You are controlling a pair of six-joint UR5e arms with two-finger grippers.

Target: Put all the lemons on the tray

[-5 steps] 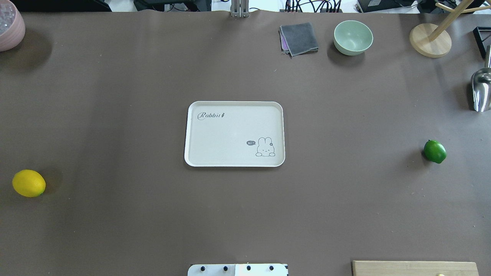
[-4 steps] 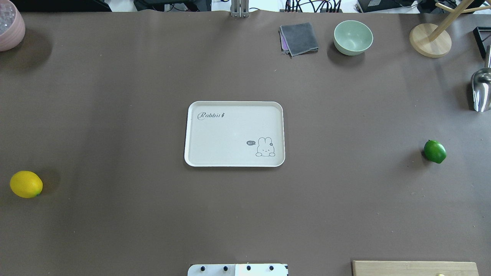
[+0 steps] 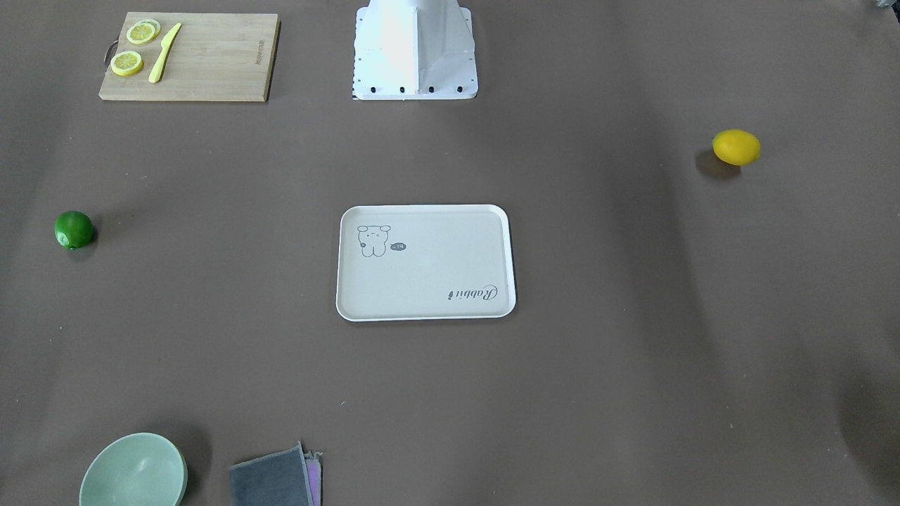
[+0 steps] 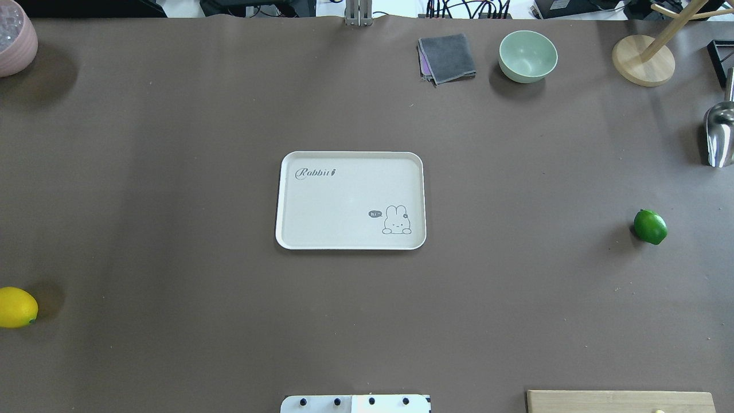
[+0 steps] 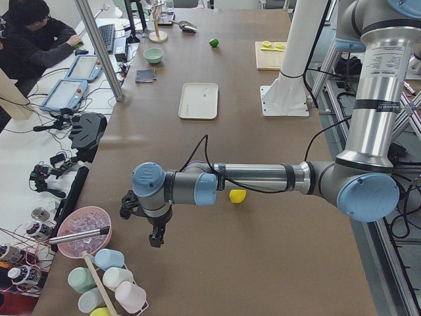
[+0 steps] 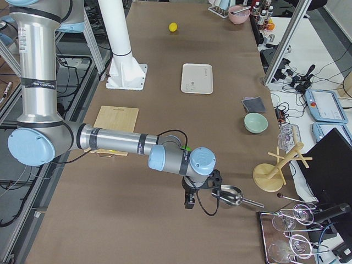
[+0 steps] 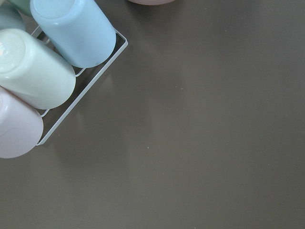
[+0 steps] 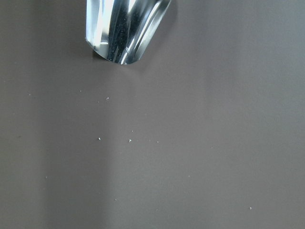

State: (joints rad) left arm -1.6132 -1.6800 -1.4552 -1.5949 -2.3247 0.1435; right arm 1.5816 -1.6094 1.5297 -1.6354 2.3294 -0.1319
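Lemon, yellow one (image 4: 17,307), sits on the table at the far left edge, well apart from the tray (image 4: 344,195). L gripper (image 5: 156,237) hangs further out twd that end, near the pink bowl (image 5: 79,253) & the cups (image 7: 71,28). The lemon lies apart from it, by the forearm. Fingers parted or closed? Can't tell from here. Tray's dead centre. Green lemon (image 4: 650,226) is on the table well to the right of it. R gripper (image 6: 188,202) is out past that fruit, just beside the metal scoop (image 6: 228,196), not touching the lemon. Grip state, can't tell either.
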